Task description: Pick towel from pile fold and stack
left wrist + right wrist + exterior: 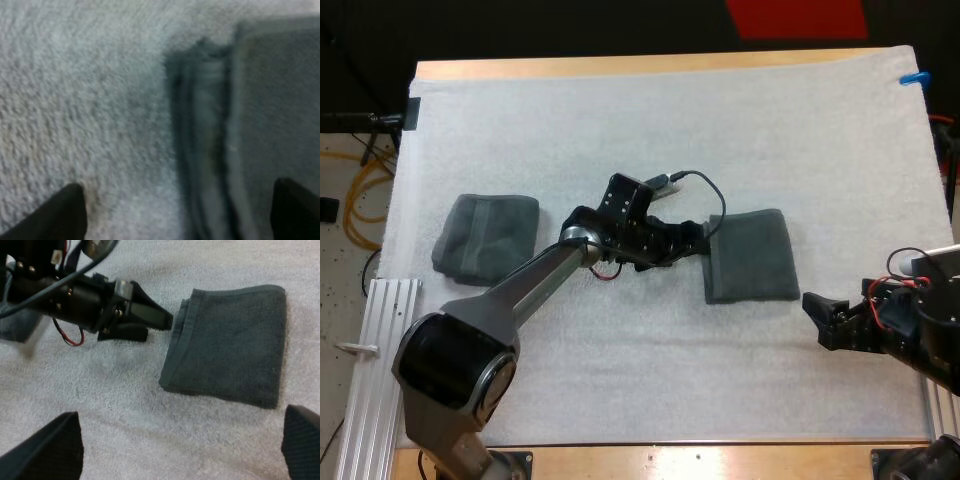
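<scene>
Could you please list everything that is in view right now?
folded towel: one, dark grey-green, flat on the mat, right of centre in the high view
second towel: one, dark grey-green, on the mat's left part, apart from the folded towel
mat: one, white, covering the table
table: one, wooden, showing along the mat's far and near sides
metal rail: one, silver, beside the mat's left edge, near side
left gripper: one, black, open, at the folded towel's left edge
right gripper: one, black, open, over the mat by the folded towel's near right corner
</scene>
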